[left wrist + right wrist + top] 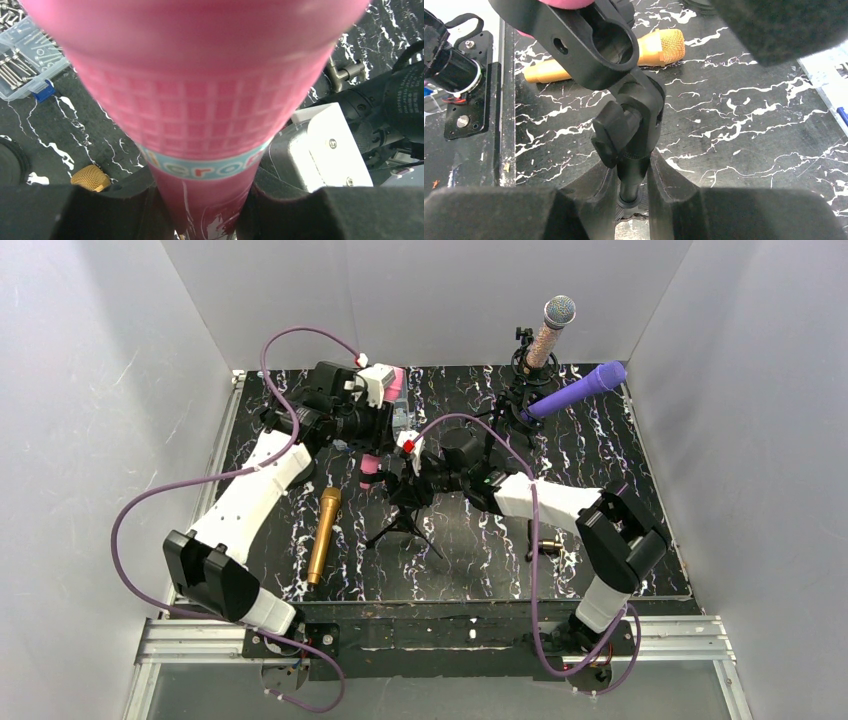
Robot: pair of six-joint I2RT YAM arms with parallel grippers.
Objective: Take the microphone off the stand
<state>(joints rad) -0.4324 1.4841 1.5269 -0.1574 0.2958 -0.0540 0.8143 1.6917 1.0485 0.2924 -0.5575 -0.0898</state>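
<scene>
So the left gripper point(202, 212) was clamped narrow around the slim handle end of the pink plastic microphone point(210, 115), whose fat body pretty much filled its wrist camera. The right gripper point(631, 192) was pinched onto the thin post of the small black tripod stand point(636, 107), just under the tilt knob, holding it in place. From above, the mic was up off the table with its tail right at the stand's black clip point(589, 45). I couldn't tell if it was fully clear, though the bore facing the right wrist camera looked hollow.

What I'd worry about: if the tail was catching in that clip, a pull off the clip's axis would likely drag or tip the whole light stand, since only a skinny post was being held. A smooth tapered handle could also slide in the pads. Plus the gold mesh-headed microphone point(325, 535) lay on the marbled black table point(650, 440) near the tripod legs, so a wide swing might knock it.
</scene>
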